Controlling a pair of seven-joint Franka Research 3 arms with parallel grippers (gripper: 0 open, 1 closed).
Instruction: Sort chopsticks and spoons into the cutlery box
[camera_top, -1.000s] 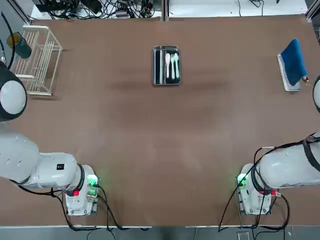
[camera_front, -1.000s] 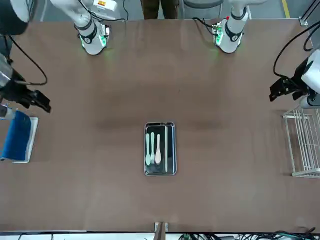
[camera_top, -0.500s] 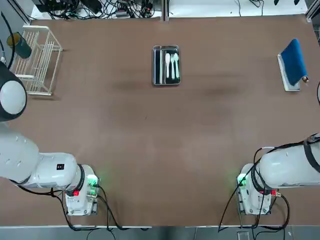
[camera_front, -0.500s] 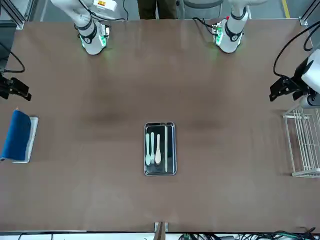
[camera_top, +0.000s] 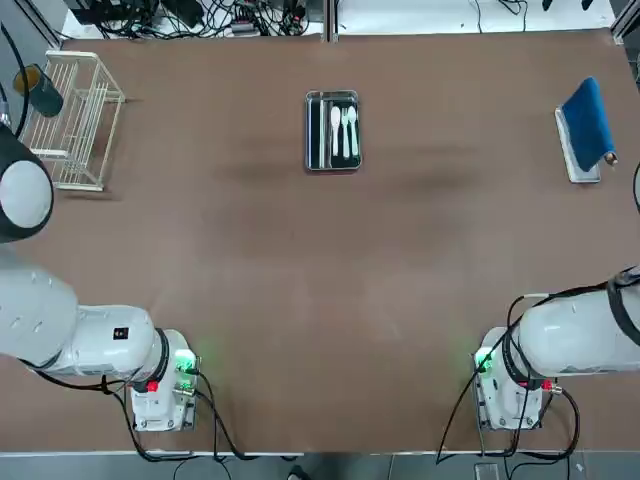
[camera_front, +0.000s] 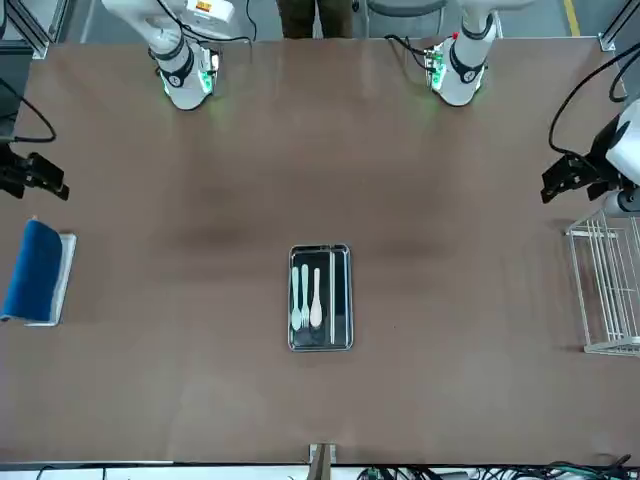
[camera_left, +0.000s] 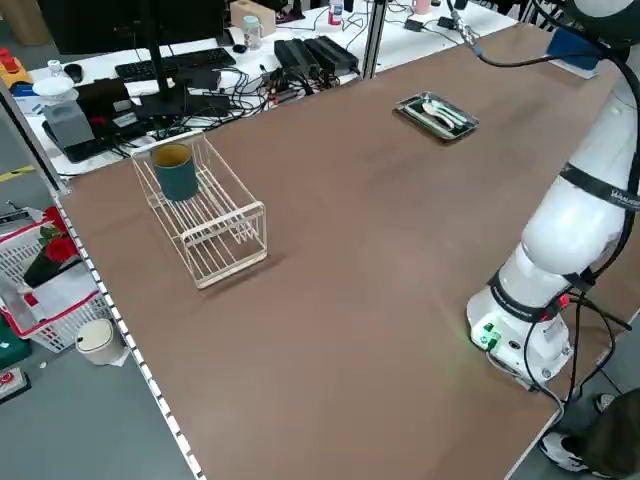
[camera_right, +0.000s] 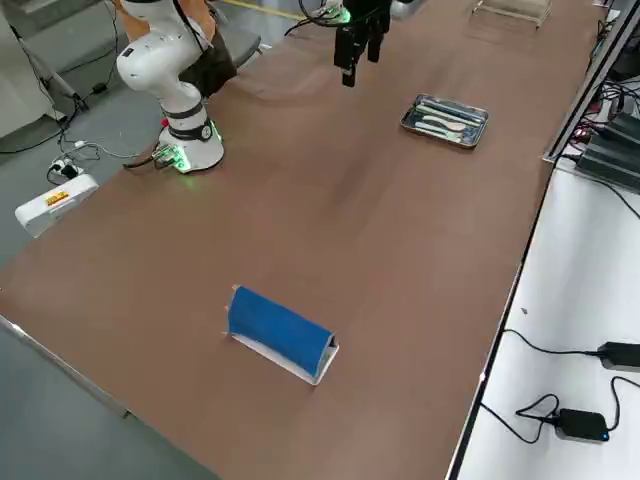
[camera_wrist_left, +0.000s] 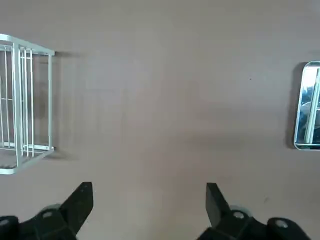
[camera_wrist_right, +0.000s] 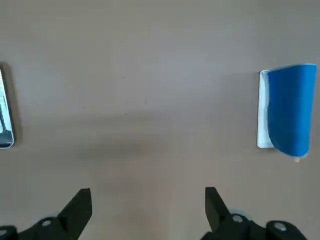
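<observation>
The cutlery box (camera_top: 309, 130) stands at the far middle of the table, also seen in the front view (camera_front: 349, 300). White spoons (camera_top: 344, 128) lie side by side in one compartment. The chopsticks (camera_front: 332, 295) show as a thin pale line beside them. My left gripper (camera_wrist_left: 148, 200) hangs open high over the table's left side near the wire rack, far from the box (camera_wrist_left: 307, 105). My right gripper (camera_wrist_right: 147, 202) hangs open high over the right side, with nothing between its fingers. In the front view the left gripper (camera_front: 562, 182) and the right gripper (camera_front: 35, 178) sit at opposite table edges.
A white wire rack (camera_top: 75, 120) holding a teal cup (camera_left: 177, 172) stands at the far left. A grey tray with a blue cloth (camera_top: 587, 125) lies at the far right. The arms' bases (camera_top: 160, 390) (camera_top: 510, 395) sit at the near edge.
My right arm has drawn back from above the blue cloth toward the table's right edge. The left arm has hardly moved. Box, spoons and chopsticks lie as before.
</observation>
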